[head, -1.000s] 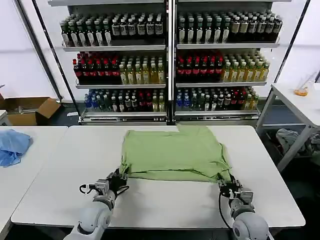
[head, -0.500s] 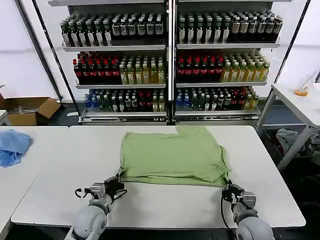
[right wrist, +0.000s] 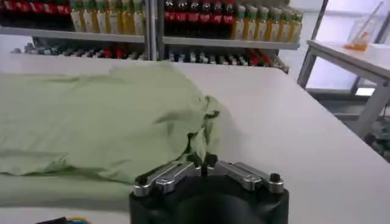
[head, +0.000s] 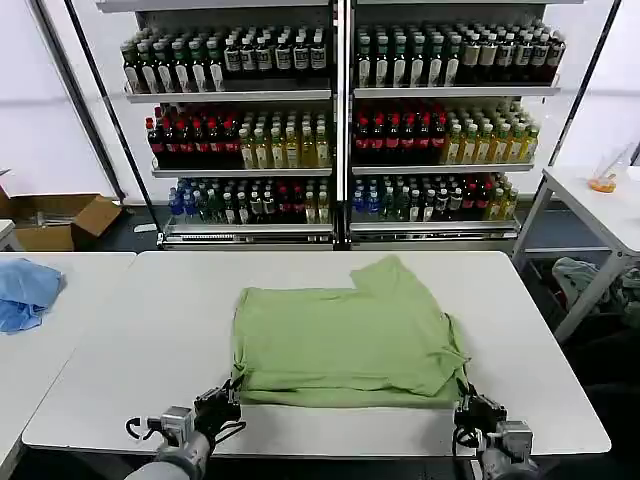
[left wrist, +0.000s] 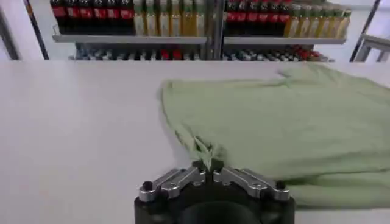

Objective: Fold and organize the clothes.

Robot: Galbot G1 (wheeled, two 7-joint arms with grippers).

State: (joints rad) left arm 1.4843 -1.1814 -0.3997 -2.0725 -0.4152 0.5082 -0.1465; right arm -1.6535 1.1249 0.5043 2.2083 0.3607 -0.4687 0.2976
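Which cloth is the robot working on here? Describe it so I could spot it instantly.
On the white table in front of the drink shelves lies a light green shirt, folded flat at the table's centre. The left gripper and right gripper each pinch a near corner. The light blue cloth sits crumpled on the neighbouring table, untouched.

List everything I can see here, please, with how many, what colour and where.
shirt: one, light green, spread on the near half of the middle table, each near corner pinched by a claw.
table: three, white, one in front of the robot and one on each side.
cloth: one, light blue, crumpled on the side table to the left.
cardboard box: one, brown, on the floor at far left.
bottle shelves: two racks, rows of dark, red, yellow and green bottles, behind the table.
left claw: one, shut on the shirt's near left corner.
right claw: one, shut on the near right corner.
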